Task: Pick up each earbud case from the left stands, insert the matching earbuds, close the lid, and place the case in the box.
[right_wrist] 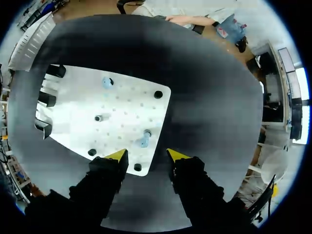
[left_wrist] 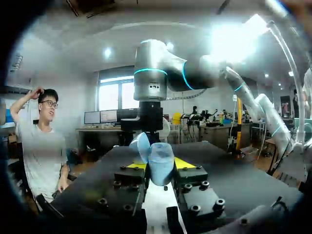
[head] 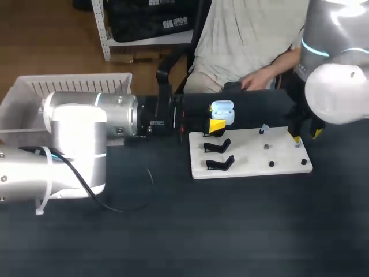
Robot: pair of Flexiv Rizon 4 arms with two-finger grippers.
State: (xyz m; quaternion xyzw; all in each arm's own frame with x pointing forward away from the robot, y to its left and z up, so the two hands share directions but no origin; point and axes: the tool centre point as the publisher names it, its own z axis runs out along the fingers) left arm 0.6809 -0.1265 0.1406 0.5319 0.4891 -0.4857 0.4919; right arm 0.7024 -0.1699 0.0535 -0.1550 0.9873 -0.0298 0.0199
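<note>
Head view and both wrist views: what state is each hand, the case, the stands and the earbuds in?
left hand: shut on the case, raised above the board.
light blue plastic earbud case: lid open, held off the table.
right hand: open, empty, over the board's edge.
black stands: empty.
light blue earbuds: sitting on the board's pegs.
white perforated board: flat on the table.

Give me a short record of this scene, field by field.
left gripper: shut on the earbud case, lid open
right gripper: open, over the edge of the board, one blue earbud just ahead
second earbud: farther across the board
stands: black, on the board's left side, two seen empty
box: white, rear left of the table
</note>
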